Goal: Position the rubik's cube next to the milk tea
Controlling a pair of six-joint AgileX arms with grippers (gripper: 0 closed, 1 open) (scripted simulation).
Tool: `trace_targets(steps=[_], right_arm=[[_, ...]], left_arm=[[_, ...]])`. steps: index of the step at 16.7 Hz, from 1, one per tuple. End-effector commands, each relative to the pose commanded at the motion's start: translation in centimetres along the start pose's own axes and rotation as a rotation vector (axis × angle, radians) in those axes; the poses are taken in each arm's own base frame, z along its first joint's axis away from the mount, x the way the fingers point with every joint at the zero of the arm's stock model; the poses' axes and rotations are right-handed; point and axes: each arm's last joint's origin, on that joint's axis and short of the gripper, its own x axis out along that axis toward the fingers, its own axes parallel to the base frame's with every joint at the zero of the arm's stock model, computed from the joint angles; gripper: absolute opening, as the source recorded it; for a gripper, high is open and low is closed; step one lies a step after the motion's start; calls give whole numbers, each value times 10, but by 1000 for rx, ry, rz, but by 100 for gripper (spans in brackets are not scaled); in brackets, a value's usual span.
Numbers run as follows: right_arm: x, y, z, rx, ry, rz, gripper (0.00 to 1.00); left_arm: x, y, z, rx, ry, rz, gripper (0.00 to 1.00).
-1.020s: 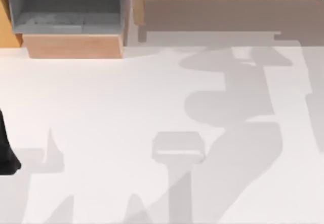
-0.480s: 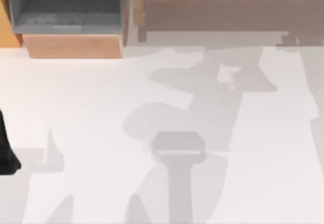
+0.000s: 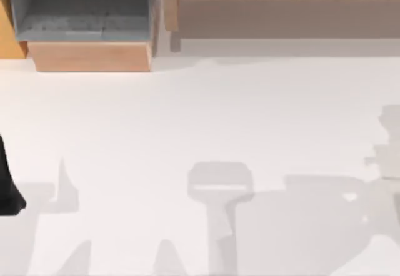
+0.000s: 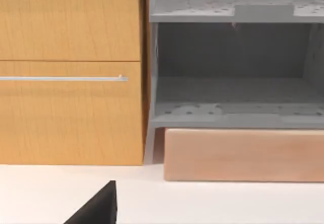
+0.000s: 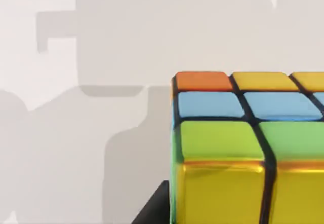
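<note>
Cube (image 5: pixel 238 148): close under right wrist | rigid, light, glossy-slick; grip opposite flat faces | right gripper: appears to hold it; left gripper's state: cannot tell

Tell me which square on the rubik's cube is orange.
The corner square of the rubik's cube, flanked by a yellow square and a blue square; the rest are yellow, blue or green.

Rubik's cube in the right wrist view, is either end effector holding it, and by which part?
The right gripper appears to be holding it, by its fingers. The rubik's cube sits close under the right wrist camera above the white table, with a black finger seen against its left side.
</note>
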Motion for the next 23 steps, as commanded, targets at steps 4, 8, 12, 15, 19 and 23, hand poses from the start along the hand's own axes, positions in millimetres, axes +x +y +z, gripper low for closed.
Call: trace_targets(steps=[4, 8, 12, 15, 19, 23], right_arm=[[-6, 2, -63, -23, 260, 28, 0], [-17, 1, -92, -28, 314, 45, 0], [-19, 0, -95, -28, 302, 46, 0], [-19, 0, -94, -27, 302, 46, 0], [-18, 7, -91, -83, 309, 52, 0], [-19, 12, -89, -123, 338, 63, 0]], left_arm=[[0, 0, 0, 0, 0, 0, 100], [0, 0, 0, 0, 0, 0, 100], [0, 0, 0, 0, 0, 0, 100], [0, 0, 0, 0, 0, 0, 100], [0, 0, 0, 0, 0, 0, 100], [0, 0, 0, 0, 0, 0, 100]])
